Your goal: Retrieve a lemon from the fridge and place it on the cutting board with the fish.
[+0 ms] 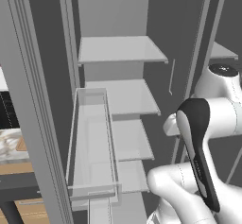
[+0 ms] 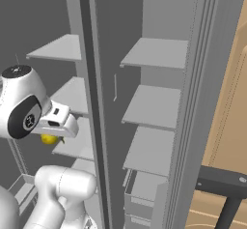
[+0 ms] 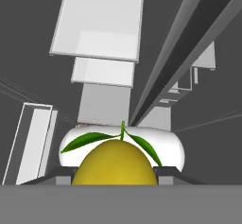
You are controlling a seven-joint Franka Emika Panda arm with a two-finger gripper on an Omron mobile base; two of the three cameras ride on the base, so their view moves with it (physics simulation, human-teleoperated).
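The lemon [image 3: 115, 164], bright yellow with a green stalk and leaves, sits between my gripper's [image 3: 115, 175] two dark fingertips [image 3: 61, 174], and the gripper is shut on it. In the right base view the lemon [image 2: 48, 138] peeks out under the white hand, in front of the fridge's left compartment. The fridge [image 1: 120, 48] stands open with pale grey shelves [image 2: 154, 54]. At the far left a light-brown sliver [image 1: 21, 145] lies on a counter; I cannot tell whether it is the cutting board. The fish is out of view.
The open left fridge door [image 1: 28, 100] carries a clear bin [image 1: 92, 138] close to my arm. A grey centre post [image 2: 89, 78] splits the fridge. The right door [image 2: 193, 102] stands open against wooden cabinets [image 2: 226, 126]. A dark bar [image 2: 222, 182] crosses low on the right.
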